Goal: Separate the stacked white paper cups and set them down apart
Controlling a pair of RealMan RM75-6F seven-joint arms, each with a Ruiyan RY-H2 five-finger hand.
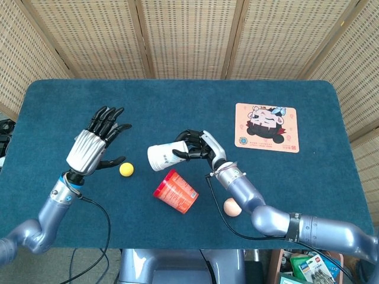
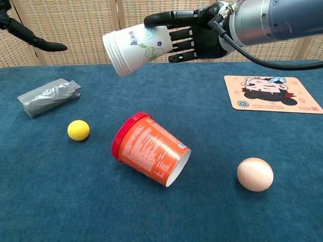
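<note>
My right hand [image 1: 198, 148] [image 2: 194, 35] holds the stacked white paper cups [image 1: 164, 157] [image 2: 133, 48] in the air above the table, lying sideways with their rims toward my left. The stack has a small leaf print on its side. My left hand [image 1: 95, 145] hovers open with its fingers spread, a short way left of the cups and apart from them. In the chest view only a dark fingertip [image 2: 43, 45] of that hand shows at the top left.
An orange cup with a red rim [image 1: 176, 191] [image 2: 150, 148] lies on its side under the stack. A yellow ball [image 1: 126, 170] [image 2: 78, 130], a tan egg [image 1: 232, 207] [image 2: 255, 174], a grey foil packet [image 1: 96, 131] [image 2: 48, 97] and a cartoon mat [image 1: 266, 127] [image 2: 272, 93] rest on the blue table [image 1: 177, 100].
</note>
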